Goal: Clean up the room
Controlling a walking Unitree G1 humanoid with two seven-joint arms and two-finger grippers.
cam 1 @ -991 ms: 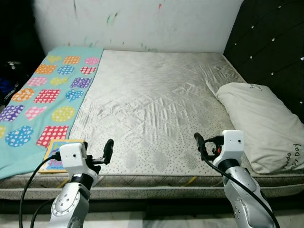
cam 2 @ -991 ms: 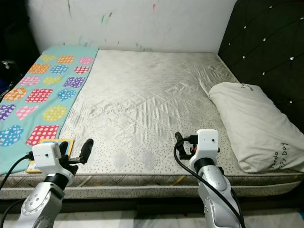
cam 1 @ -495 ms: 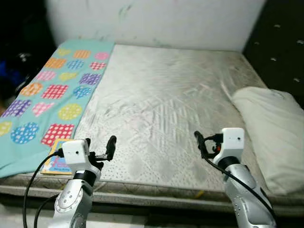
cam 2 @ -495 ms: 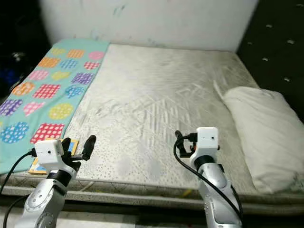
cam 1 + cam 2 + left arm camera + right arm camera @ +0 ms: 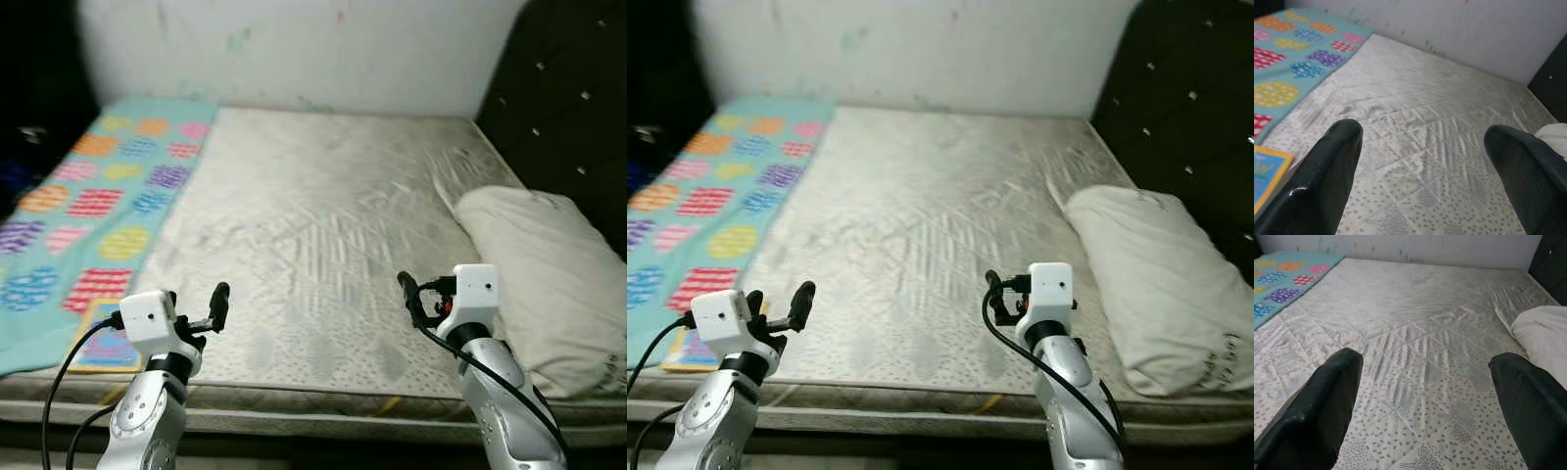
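At nine o'clock on the bed (image 5: 323, 206) lies one teal blanket (image 5: 93, 186) patterned with coloured patches, running along the bed's left edge. One picture book (image 5: 103, 345) with a yellow border rests on the blanket's near end at about seven o'clock, just beside the left gripper (image 5: 211, 305). That gripper hovers over the bed's front edge; the left wrist view shows what the head views do not, its two black fingers (image 5: 1327, 166) standing well apart with nothing between them, and a corner of the book (image 5: 1265, 169) close by one finger.

The middle of the bed is bare quilted mattress, grey-white and creased, reaching to the white wall (image 5: 294, 49) at twelve o'clock.

The right gripper (image 5: 409, 299) is held over the front edge at about five o'clock. The right wrist view shows its two fingers (image 5: 1322, 401) spread wide and holding nothing, with the mattress beyond them.

One white pillow (image 5: 539, 274) lies at three o'clock against the dark padded headboard (image 5: 573, 98); the head views show it whole, the right wrist view catches an edge of it (image 5: 1542, 338).
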